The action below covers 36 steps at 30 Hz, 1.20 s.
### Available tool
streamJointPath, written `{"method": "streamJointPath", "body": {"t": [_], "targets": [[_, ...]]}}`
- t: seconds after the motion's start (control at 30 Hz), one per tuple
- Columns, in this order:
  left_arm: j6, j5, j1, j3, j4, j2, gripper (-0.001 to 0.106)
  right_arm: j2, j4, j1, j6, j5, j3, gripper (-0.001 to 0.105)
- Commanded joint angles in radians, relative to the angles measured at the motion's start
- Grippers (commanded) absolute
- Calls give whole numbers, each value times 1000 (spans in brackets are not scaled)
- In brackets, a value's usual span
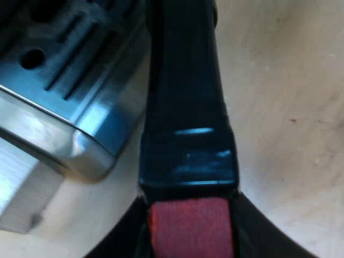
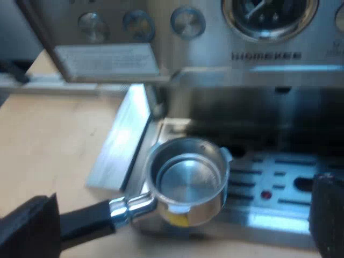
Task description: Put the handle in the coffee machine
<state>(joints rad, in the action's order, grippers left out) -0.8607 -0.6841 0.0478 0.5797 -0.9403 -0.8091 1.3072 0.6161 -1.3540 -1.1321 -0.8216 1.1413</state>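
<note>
**Left gripper** (image 1: 191, 239): the two black fingers were closed on the red end (image 1: 191, 226) of the long, glossy dark handle (image 1: 185, 107), with one finger against each side. The handle ran straight away from the wrist, over the pale wooden table (image 1: 285, 134). It passed just beside the rounded corner of the slotted steel drip tray (image 1: 54, 70).

**Right gripper** (image 2: 177, 220): the fingers (image 2: 27, 228) stood wide apart and gripped nothing. Between them was the round, polished metal holder (image 2: 185, 180), with its cup opening upward and empty and a small yellow mark on its near wall. Its handle pointed away from the machine and passed behind one finger; whether they touched could not be determined.

The holder was over the front edge of the drip tray, low before the brushed-steel espresso machine (image 2: 258, 54), and was not locked in. The right arm faced the machine's front and was tilted downward. Beyond the holder were a round gauge (image 2: 269, 13) and a row of knobs (image 2: 188, 21).
</note>
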Motion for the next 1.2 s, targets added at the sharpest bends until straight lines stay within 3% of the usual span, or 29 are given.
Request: {"method": "streamJointPath", "body": {"t": [0.03, 0.2, 0.53, 0.63, 0.87, 1.2], "targets": [[5, -57, -1, 15, 56, -55, 0, 47, -97, -15, -62, -141, -1, 94], [5, -57, -1, 15, 90, -104, 0, 86, -160, -37, -69, -249, -1, 94], [18, -64, -1, 29, 153, -221, 0, 156, -223, -46, -69, -258, -1, 94], [58, -81, -1, 73, 160, -278, 0, 156, -223, -46, -69, -258, -1, 94], [66, -109, -1, 140, 160, -355, 0, 156, -223, -46, -69, -258, -3, 94], [83, -108, -1, 152, 183, -405, 0, 204, -399, -46, -113, -303, -101, 94]]}}
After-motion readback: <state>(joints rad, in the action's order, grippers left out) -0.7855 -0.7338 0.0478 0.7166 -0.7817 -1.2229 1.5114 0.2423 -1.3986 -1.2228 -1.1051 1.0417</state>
